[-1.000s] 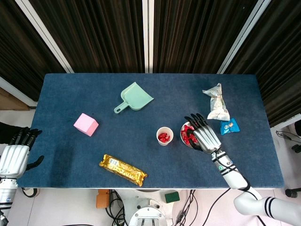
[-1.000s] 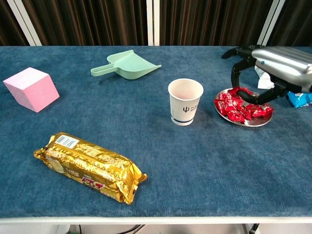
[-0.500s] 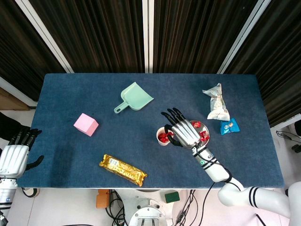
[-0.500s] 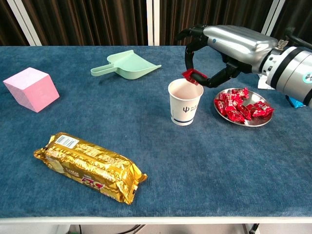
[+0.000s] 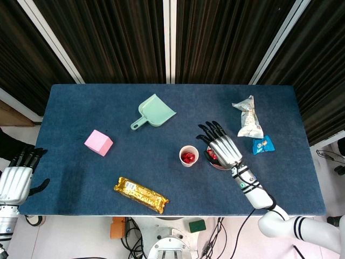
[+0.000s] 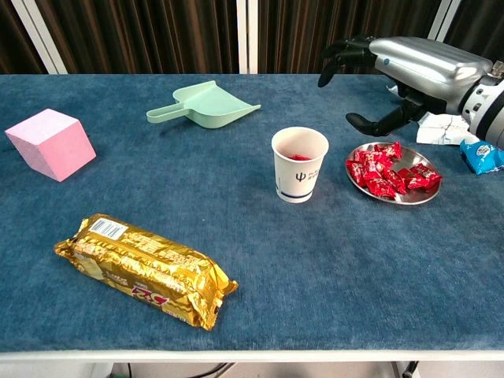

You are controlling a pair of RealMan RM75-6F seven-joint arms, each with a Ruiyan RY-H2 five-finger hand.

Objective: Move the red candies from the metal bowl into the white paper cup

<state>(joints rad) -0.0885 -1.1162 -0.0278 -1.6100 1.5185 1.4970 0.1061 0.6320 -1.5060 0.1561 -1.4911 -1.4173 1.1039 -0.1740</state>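
— Where do we see the red candies [image 6: 391, 171]?
— In the metal bowl [image 6: 413, 197], some in the white paper cup [image 6: 298, 167]. Our right hand [image 6: 411, 65] hovers above, fingers spread, empty.

A rectangular surface [image 5: 81, 108] covered in dark blue, carpet-like cloth fills the middle of the scene, its pale front edge [image 6: 252, 356] showing along the near side. Behind it hang dark brown pleated curtains [image 5: 108, 38], split by white vertical and slanted frame bars [image 5: 170, 40]. The floor [image 5: 70, 237] around the near side is pale and glossy. Under the near edge lie black cables [image 5: 221, 237], an orange object [image 5: 117, 227] and a green block [image 5: 197, 225]. At the far left stands something cardboard-brown [image 5: 11, 114]. The light is even and bright, with soft shadows.
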